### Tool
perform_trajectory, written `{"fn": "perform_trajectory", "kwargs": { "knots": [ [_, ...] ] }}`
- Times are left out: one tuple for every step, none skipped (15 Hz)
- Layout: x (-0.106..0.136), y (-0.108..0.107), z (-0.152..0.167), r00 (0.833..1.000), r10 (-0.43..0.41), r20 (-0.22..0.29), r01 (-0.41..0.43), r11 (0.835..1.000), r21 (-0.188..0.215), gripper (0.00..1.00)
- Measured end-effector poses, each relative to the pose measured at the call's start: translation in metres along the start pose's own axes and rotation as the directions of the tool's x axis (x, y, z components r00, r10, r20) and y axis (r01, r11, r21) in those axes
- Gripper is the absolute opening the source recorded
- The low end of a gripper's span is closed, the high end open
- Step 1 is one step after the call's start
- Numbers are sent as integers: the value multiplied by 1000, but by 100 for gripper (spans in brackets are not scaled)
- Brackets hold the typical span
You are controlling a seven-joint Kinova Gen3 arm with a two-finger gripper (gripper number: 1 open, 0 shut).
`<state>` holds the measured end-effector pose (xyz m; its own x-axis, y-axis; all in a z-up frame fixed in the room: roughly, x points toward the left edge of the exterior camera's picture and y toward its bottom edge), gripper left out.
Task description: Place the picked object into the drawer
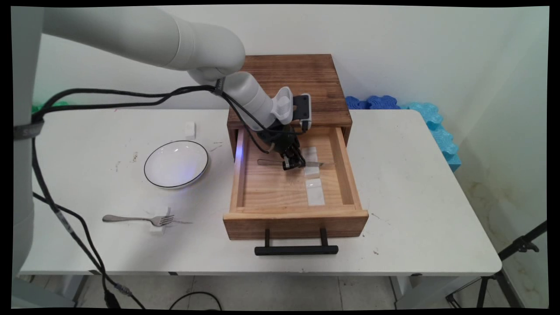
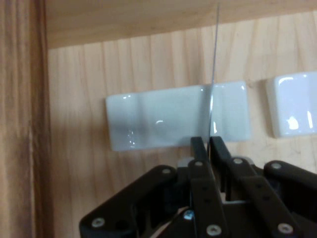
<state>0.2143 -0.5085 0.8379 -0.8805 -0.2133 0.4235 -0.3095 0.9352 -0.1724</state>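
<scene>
My gripper (image 1: 293, 164) reaches down into the open wooden drawer (image 1: 345, 175) and is shut on a metal knife (image 1: 267, 162) near its middle. The handle points left and the blade right, just above the drawer floor. In the hand view the gripper (image 2: 208, 144) pinches the knife (image 2: 214, 74), seen edge-on as a thin line running up the picture. Under the blade lies a white rest block (image 2: 163, 121), with a second white block (image 2: 294, 104) to its right. In the main view these blocks (image 1: 311, 153) (image 1: 315, 192) lie along the drawer's right half.
The drawer belongs to a dark wooden cabinet (image 1: 302, 78) at the back, with its black handle (image 1: 296, 250) towards the table's near edge. A white plate (image 1: 176, 164), a fork (image 1: 131, 218) on a small white block, and another white block (image 1: 190, 130) lie to the left. Blue foam (image 1: 433, 118) borders the back right.
</scene>
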Motion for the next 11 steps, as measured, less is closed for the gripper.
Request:
{"fn": "perform_trajectory", "kwargs": {
  "knots": [
    [0,0,1,1000,1,-2,-1,1000,0,0],
    [-1,1,1,1000,1,-4,-1,1000,0,100],
    [-1,1,2,1000,2,-6,-2,1000,1,100],
    [-2,2,2,1000,3,-8,-3,1000,0,100],
    [1,2,4,1000,6,-9,-6,1000,-1,100],
    [1,2,4,1000,7,-12,-7,1000,-1,100],
    [0,3,4,1000,7,-13,-7,1000,-1,100],
    [0,3,4,1000,7,-14,-7,1000,0,100],
    [0,3,5,1000,9,-16,-9,1000,0,100],
    [0,3,5,1000,9,-17,-9,1000,0,100],
    [0,3,5,1000,10,-19,-10,1000,0,100]
  ]
}}
